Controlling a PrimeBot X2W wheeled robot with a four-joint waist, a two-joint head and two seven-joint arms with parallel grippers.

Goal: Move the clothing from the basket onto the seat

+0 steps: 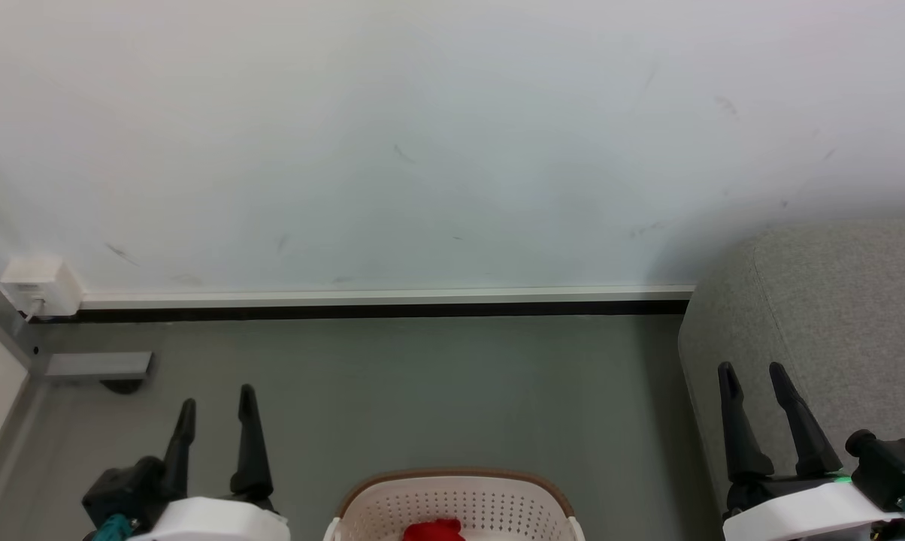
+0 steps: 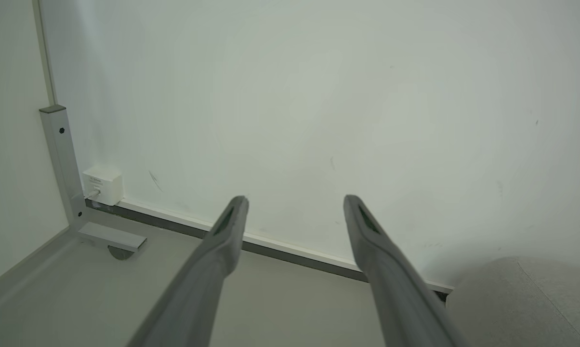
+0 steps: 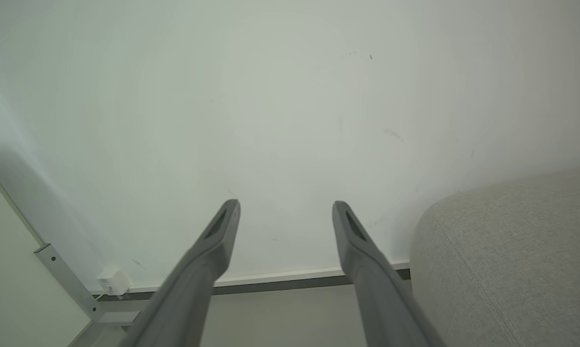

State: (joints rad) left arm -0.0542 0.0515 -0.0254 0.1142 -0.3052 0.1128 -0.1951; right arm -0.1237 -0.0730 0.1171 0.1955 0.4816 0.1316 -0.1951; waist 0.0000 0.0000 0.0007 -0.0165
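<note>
Spread empty, left gripper (image 1: 217, 396) and right gripper (image 1: 752, 367) flanking the laundry basket (image 1: 452, 481), ready for red clothing (image 1: 434, 530); sofa (image 1: 821, 315) just beyond right gripper.

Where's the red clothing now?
In the head view, the red clothing sits inside the white basket at the bottom middle, between the left gripper and right gripper; the grey sofa stands to its right.
</note>
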